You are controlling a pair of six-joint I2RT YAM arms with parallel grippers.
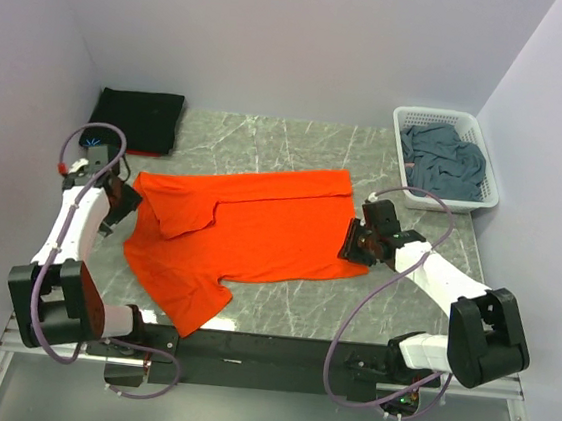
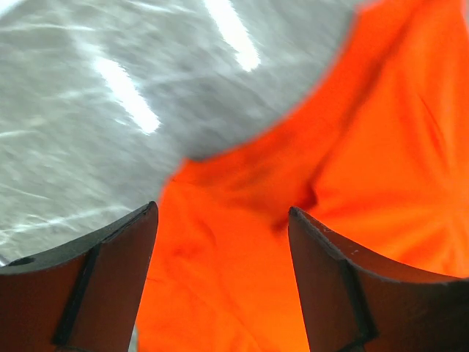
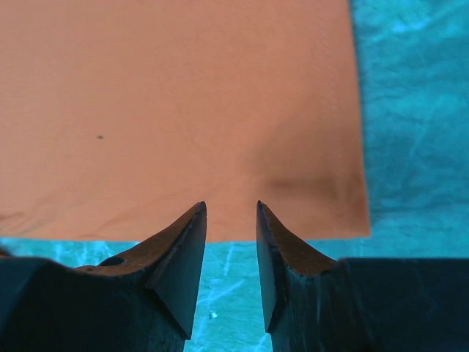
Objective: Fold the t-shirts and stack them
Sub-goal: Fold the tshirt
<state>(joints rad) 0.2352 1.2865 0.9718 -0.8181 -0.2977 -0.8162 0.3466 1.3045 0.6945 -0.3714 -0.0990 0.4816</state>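
Note:
The orange t-shirt (image 1: 249,227) lies spread on the marble table, with one sleeve folded in at its left end. My left gripper (image 1: 126,197) is at the shirt's left edge. In the left wrist view it (image 2: 223,220) is open wide, with orange cloth (image 2: 381,147) below and between the jaws. My right gripper (image 1: 351,246) is at the shirt's right hem. In the right wrist view it (image 3: 231,205) is open by a narrow gap, its tips over the hem of the cloth (image 3: 183,110). The black t-shirt (image 1: 138,118) lies folded at the back left. The blue-grey t-shirt (image 1: 445,162) lies crumpled in the basket.
The white lattice basket (image 1: 437,114) stands at the back right corner. White walls close in the table (image 1: 298,147) on the left, back and right. The black rail with the arm bases runs along the near edge.

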